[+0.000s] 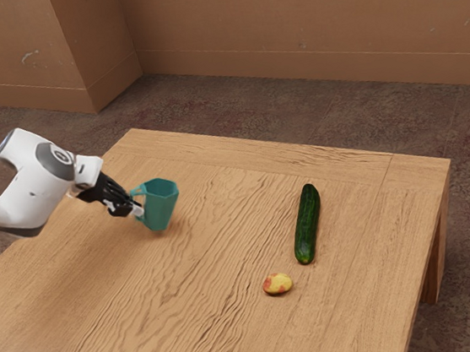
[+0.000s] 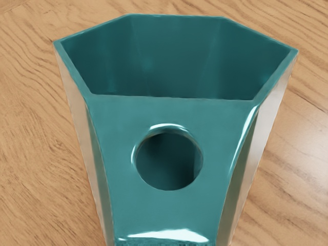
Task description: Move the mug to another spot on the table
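The gripper (image 1: 134, 206) was clamped on the handle side of the teal mug (image 1: 158, 203). The mug stood out from the fingers, slightly tilted, toward the cucumber (image 1: 307, 223), near the tabletop's (image 1: 192, 317) edge at the exterior view's left.

Soft even light, glare on mug (image 2: 174, 113)

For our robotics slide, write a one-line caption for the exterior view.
Gripper holds a tilted teal mug by its handle, cucumber lying nearby on the wooden table.
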Tool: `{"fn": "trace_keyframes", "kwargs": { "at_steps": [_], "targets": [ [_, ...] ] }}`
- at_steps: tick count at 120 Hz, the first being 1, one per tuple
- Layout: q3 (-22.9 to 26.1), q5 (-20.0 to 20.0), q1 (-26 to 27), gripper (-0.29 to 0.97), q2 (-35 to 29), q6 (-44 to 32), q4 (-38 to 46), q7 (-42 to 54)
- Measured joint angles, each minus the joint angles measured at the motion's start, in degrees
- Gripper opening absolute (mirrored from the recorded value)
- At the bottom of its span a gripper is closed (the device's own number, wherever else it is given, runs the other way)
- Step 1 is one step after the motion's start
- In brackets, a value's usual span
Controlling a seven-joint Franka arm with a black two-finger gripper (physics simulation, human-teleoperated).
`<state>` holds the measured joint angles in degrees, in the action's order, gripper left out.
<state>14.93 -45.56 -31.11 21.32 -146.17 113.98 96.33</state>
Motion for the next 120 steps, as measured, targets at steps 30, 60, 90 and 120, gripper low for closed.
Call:
{"fn": "trace_keyframes", "kwargs": {
  "at_steps": [30,60,90,120],
  "targets": [
    [2.2,-13.4,1.1,-0.01,-4.6,-0.5,3.4,2.7],
    [2.1,-37.5,11.1,-0.02,-14.3,-6.6,15.0,5.2],
    [0.7,-55.7,17.9,-0.03,-15.4,-17.8,16.7,6.6],
    [-2.4,-59.7,20.4,-0.03,-12.2,-22.4,16.7,7.4]
  ]
}}
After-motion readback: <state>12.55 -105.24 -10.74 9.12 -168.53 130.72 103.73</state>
